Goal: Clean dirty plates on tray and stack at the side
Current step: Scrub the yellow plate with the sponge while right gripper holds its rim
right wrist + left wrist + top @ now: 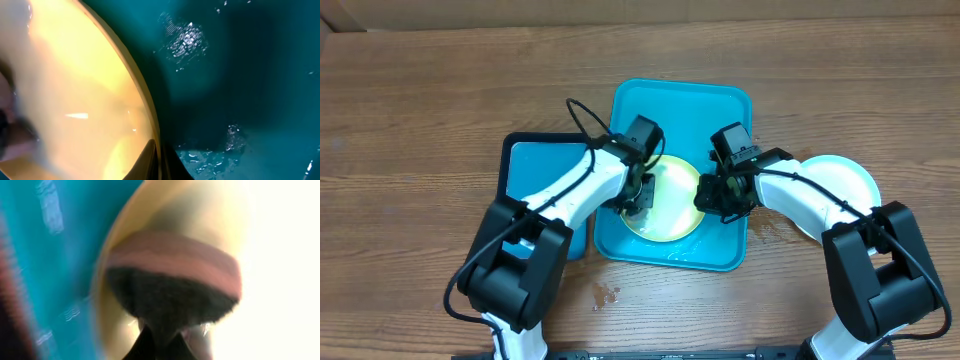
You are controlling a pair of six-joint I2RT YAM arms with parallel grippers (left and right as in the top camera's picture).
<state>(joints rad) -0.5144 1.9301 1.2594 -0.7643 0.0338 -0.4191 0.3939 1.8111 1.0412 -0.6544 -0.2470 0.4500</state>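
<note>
Left claw (639, 196): clenched on a sponge (172, 275), a rounded pad with a pinkish-brown upper band and a dark, fuzzy lower layer. The left wrist view is heavily blurred, so finer detail cannot be told. The sponge sits against the left part of the plate (672, 208). Right claw (713, 197): closed on that plate's right rim, its dark tips meeting at the edge in the wrist view. The plate is round, smooth plastic with a yellow-green rim and a pale, glossy centre. It lies in the lower half of the tray (680, 110). The tray is bright turquoise plastic, rectangular with rounded corners and a raised rim. Its floor is wet, with droplets (187, 37) glinting beside the plate. A second plate (845, 180), white and round, rests on the worktop (420, 100) right of the tray, partly covered by the right arm. A smaller blue tray (535, 165) with a dark rim lies just left of the turquoise one, under the left arm. The worktop is brown wood grain, with a small wet patch (606, 293) near its front edge.
</note>
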